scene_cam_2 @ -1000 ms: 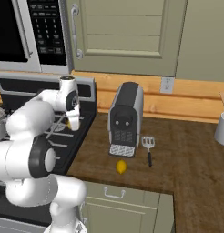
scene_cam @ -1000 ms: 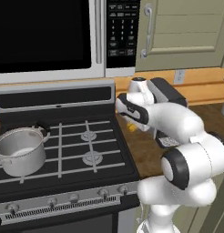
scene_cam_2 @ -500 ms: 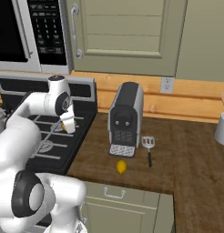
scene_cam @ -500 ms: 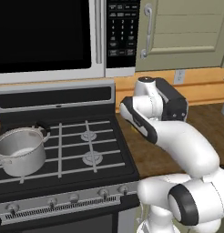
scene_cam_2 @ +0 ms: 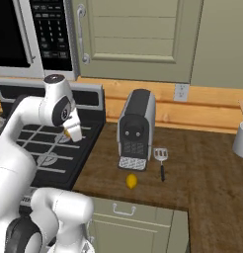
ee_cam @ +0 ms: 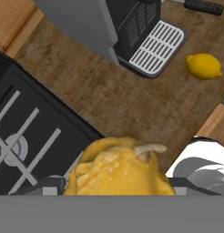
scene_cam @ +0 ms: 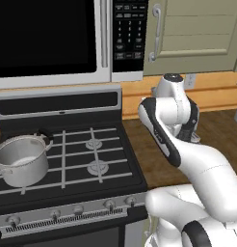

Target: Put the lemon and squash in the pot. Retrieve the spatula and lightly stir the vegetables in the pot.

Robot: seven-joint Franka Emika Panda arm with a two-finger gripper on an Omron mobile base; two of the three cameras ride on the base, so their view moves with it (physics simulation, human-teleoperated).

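Arm drew back toward its base; gripper [ee_cam: 117, 189] grasps squash [ee_cam: 118, 168]; pot [scene_cam: 20, 158] empty, lemon [scene_cam_2: 131, 181] waiting.

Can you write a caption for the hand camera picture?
Bumpy yellow squash in the claw, above counter with lemon.

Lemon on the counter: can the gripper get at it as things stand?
Probably not for a grasp: the gripper has its jaws closed around the squash. The lemon itself lies open on the counter in front of the coffee machine, apart from the spatula, with nothing over it.
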